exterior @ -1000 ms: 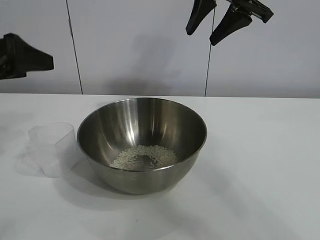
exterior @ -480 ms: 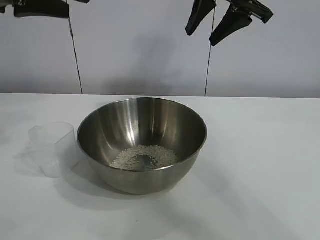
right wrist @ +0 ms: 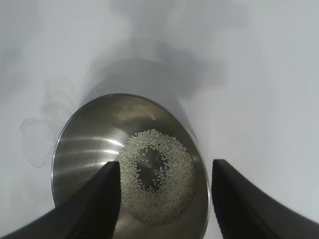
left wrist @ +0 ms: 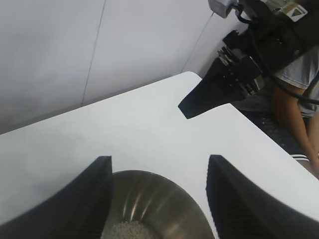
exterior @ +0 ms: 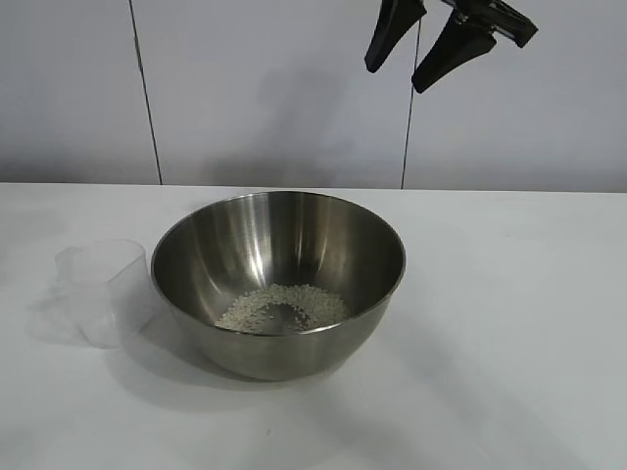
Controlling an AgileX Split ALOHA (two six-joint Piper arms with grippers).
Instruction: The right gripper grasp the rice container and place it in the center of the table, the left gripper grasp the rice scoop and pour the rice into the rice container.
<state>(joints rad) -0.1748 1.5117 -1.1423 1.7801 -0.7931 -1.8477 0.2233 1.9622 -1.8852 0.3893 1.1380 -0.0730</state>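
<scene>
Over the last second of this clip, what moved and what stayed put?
The left gripper, a black two-fingered claw, rose at the exterior view's left and left that view; its jaws are open and empty. The right gripper, the like claw at upper right, kept its place, open. The shiny steel bowl, the white rice in it, and the clear plastic cup beside it on the white table did not move.

A robot test bench in a lab, not a kitchen.

A bare white table point(exterior: 509, 294) stands against plain white wall panels point(exterior: 274, 88) with thin dark seams. Black robot arms with exposed cables point(left wrist: 279, 84) hang over the table, and just beyond the right gripper point(left wrist: 199, 102), off the table's edge, a seated person point(left wrist: 299, 99) waits. Near that gripper's tips, a steel bowl point(exterior: 278, 282) and plastic cup point(exterior: 103, 291) are the only kitchenware.
</scene>
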